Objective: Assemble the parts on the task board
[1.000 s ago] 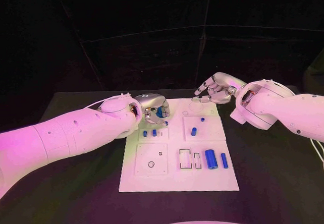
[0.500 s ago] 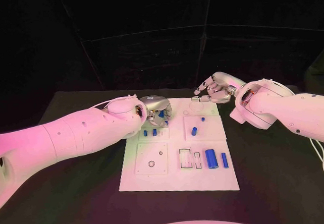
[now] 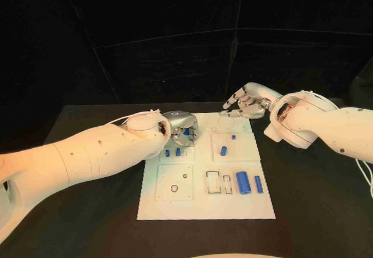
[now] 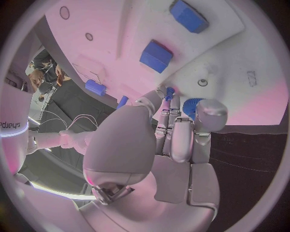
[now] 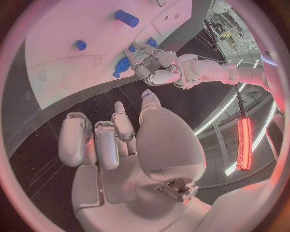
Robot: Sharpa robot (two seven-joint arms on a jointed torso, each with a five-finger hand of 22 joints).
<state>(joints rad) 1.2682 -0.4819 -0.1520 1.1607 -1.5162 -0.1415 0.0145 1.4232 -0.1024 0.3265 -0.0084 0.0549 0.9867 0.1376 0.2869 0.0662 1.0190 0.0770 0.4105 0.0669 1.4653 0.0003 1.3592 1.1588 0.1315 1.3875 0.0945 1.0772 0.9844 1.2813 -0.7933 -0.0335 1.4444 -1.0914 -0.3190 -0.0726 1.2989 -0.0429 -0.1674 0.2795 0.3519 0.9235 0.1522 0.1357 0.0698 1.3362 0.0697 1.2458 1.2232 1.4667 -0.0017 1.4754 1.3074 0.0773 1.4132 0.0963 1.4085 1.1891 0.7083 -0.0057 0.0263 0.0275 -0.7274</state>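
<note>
A blue part (image 3: 186,132) is pinched in the fingers of the left hand (image 3: 180,127) over the far left corner of the white board (image 3: 205,206), which lies on the black surface (image 3: 91,227). The right hand (image 3: 246,104) is held above the board's far edge, empty, with its fingers loosely spread. More blue parts (image 3: 243,183) are seen lying on the board.

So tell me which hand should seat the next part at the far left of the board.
Left. The left hand is already over the task board's far left section, fingers curled around a blue part. The right hand hangs beyond the board's far edge, holding nothing, fingers apart.
</note>
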